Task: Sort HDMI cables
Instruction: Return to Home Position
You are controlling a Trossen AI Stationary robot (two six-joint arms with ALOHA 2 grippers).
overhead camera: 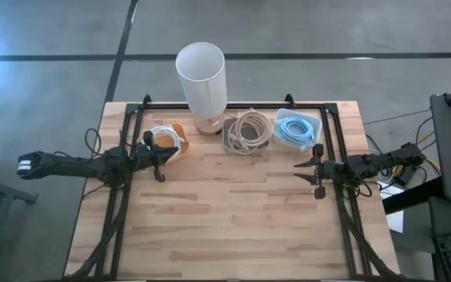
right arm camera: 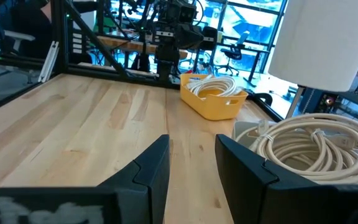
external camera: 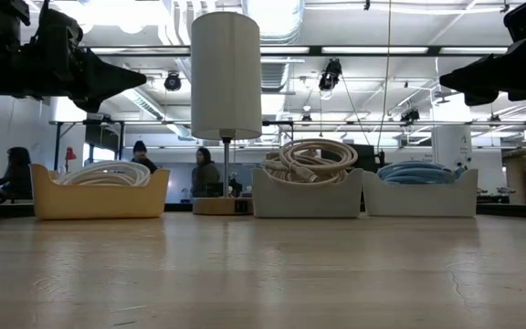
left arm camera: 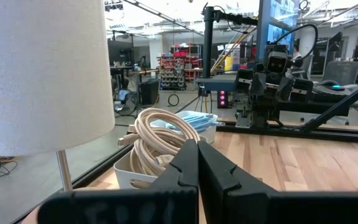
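Note:
White cable coils [overhead camera: 165,139] lie in an orange tray [external camera: 99,196]. Beige coils [overhead camera: 247,131] lie heaped in a grey tray [external camera: 304,199]. Light blue coils [overhead camera: 296,129] lie in a white tray [external camera: 418,196]. All three trays stand along the table's far edge. My left gripper [overhead camera: 174,155] is shut and empty; it hovers by the orange tray's near side and shows shut in its wrist view [left arm camera: 197,171]. My right gripper [overhead camera: 300,172] is open and empty above the table's right part, nearer than the blue coils; its wrist view [right arm camera: 191,165] shows the gap.
A tall white lamp [overhead camera: 202,78] stands at the far edge, between the orange and grey trays. A black frame rail [overhead camera: 331,133] runs along the table's sides and back. The wooden tabletop [overhead camera: 233,227] lies bare in its middle and near part.

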